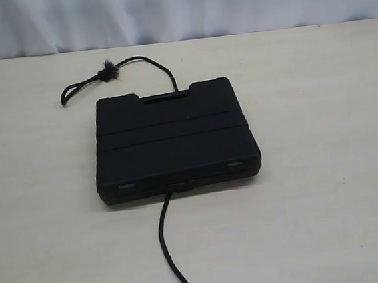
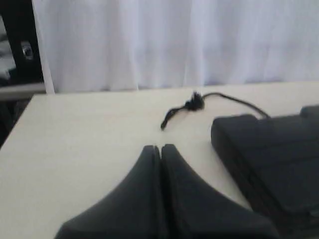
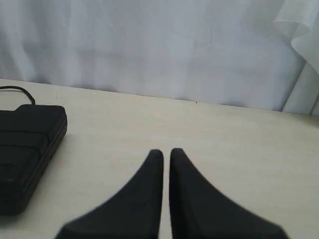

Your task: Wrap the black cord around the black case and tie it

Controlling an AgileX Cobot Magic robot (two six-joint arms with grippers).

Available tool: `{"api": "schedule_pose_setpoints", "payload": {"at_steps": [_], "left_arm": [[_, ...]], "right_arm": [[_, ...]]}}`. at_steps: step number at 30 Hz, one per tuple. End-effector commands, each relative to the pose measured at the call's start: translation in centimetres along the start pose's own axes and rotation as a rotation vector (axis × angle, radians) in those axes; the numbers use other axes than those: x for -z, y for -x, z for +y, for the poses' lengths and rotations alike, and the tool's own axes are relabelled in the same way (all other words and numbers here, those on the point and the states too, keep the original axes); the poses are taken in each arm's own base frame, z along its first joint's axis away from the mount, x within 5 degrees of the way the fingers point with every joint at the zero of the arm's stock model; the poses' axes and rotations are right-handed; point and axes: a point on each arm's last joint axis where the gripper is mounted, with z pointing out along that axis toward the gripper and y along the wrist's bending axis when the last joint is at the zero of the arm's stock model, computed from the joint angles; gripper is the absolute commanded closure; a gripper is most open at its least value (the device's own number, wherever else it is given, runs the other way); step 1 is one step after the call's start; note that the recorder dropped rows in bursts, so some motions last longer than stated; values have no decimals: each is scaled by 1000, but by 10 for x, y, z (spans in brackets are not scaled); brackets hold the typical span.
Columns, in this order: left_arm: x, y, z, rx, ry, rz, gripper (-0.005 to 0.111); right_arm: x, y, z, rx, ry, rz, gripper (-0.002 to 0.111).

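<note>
The black case (image 1: 175, 139) lies flat in the middle of the table, latches toward the near edge. The black cord (image 1: 168, 237) runs under it: one stretch comes out of the near edge and leaves the frame, the other curves from the handle side to a frayed knot (image 1: 107, 72) and small loop. Neither gripper shows in the exterior view. My left gripper (image 2: 160, 147) is shut and empty over bare table, with the case (image 2: 269, 154) to one side and the knot (image 2: 193, 103) beyond. My right gripper (image 3: 166, 152) is shut with only a slit, apart from the case (image 3: 25, 149).
The pale wooden table (image 1: 319, 102) stretches bare on both sides of the case. A white curtain (image 1: 176, 9) hangs behind the far edge. A dark stand (image 2: 20, 45) shows past the table's corner in the left wrist view.
</note>
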Motion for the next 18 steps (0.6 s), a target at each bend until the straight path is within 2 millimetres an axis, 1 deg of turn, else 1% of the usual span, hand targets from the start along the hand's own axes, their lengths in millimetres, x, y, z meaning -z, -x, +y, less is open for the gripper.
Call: {"api": "schedule_pose_setpoints", "payload": {"at_steps": [1, 3, 5, 7, 8, 9, 10, 11, 12, 13, 14, 15, 16, 18], "left_arm": [[2, 20, 2, 215, -4, -233, 107], [5, 28, 5, 410, -11, -325, 107], [7, 34, 10, 645, -22, -414, 107], [10, 38, 14, 778, -28, -482, 107], [12, 41, 16, 809, -30, -528, 107], [14, 44, 17, 822, -29, -570, 107], [16, 48, 19, 821, -32, -627, 107], [18, 50, 19, 825, -45, -664, 107], [24, 58, 17, 782, -101, -757, 107], [30, 67, 13, 748, -164, -830, 107], [47, 90, 2, 612, -304, -994, 107], [52, 103, -4, 513, -342, -1036, 107], [55, 129, -14, 372, -382, -1066, 107], [45, 156, -19, 305, -376, -1004, 107]], "right_arm": [[1, 10, 0, 10, -3, -122, 104], [2, 14, 0, 10, -4, -162, 104], [2, 18, 0, 11, -4, -209, 104], [3, 23, 0, 3, -3, -263, 104], [4, 26, 0, -64, 3, -297, 104], [5, 28, -1, -205, 18, -326, 104], [6, 30, -3, -475, 45, -351, 104], [6, 30, -5, -626, 59, -355, 104], [6, 31, -7, -805, 72, -362, 104], [7, 33, -7, -812, 74, -387, 104], [9, 36, -9, -819, 75, -438, 104], [10, 38, -10, -836, 79, -468, 104], [12, 42, -12, -936, 106, -512, 104], [12, 42, -12, -1020, 133, -517, 104]]}}
